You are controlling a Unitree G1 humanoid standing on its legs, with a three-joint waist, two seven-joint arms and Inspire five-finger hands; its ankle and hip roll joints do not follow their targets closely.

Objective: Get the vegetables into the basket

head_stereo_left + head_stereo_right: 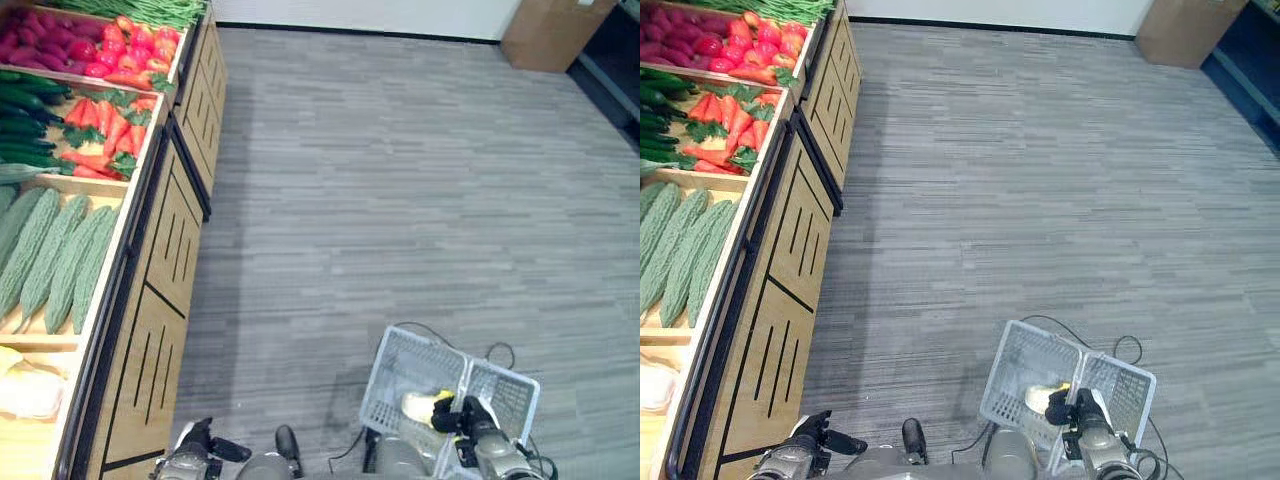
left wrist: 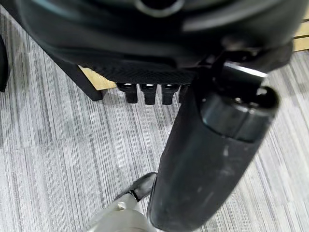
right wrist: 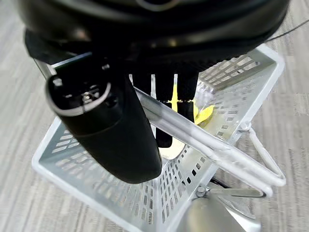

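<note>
At nine to eleven o'clock the wooden produce stand [image 1: 150, 300] holds bitter gourds [image 1: 50, 255], carrots [image 1: 105, 130], cucumbers [image 1: 25, 125] and tomatoes [image 1: 135, 50]. At seven o'clock the left hand [image 1: 205, 445] hangs over the carpet, fingers relaxed and holding nothing. At five o'clock the right hand [image 3: 145, 111] curls round the handle [image 3: 212, 150] of the white basket [image 1: 400, 375]. Inside lies a pale yellow vegetable [image 1: 425, 405], perhaps corn.
</note>
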